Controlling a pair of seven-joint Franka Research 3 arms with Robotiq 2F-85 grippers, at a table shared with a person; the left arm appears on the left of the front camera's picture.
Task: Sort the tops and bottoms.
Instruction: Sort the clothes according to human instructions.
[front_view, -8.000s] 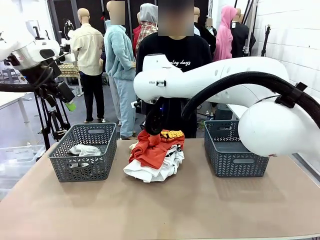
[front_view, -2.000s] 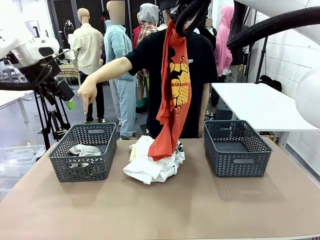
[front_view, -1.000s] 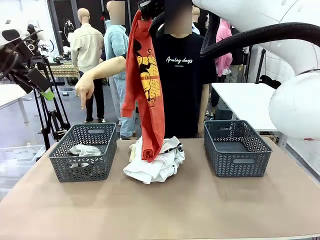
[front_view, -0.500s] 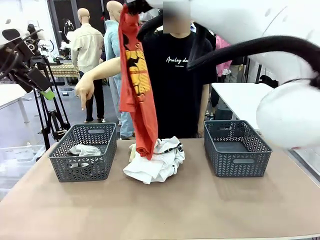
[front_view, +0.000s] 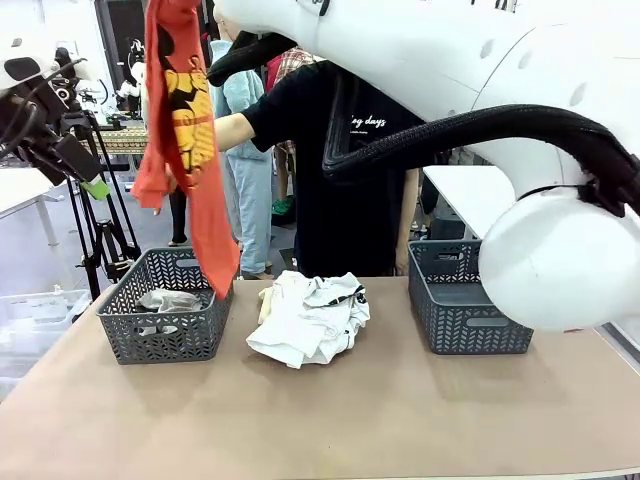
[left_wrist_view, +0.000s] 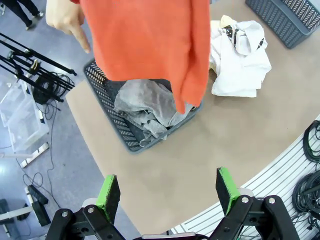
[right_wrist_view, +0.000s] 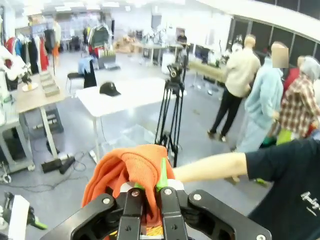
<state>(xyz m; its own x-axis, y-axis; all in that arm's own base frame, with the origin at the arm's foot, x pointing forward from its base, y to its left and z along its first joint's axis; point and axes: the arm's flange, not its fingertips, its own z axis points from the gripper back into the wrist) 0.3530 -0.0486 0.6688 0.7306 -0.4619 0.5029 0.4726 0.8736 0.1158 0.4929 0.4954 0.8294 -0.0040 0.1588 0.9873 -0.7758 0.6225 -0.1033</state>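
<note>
Red-orange T-shirt (front_view: 185, 130), yellow-black print, hangs from the right hand (right_wrist_view: 148, 192) clamped on it, over the left basket (front_view: 165, 338); left hand (left_wrist_view: 168, 190) apart; tan surface (front_view: 400, 420).

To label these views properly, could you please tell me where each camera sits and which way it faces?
Front view: fixed on the robot's side, facing across the table at the person; the right arm reaches across, holding the red-orange T-shirt.
Left wrist view: high, facing down past the open left gripper onto the left basket and the person's pointing hand.
Right wrist view: raised, facing out into the room; the right gripper is shut on the red-orange T-shirt.
Shared: all three show the red-orange T-shirt.
</note>
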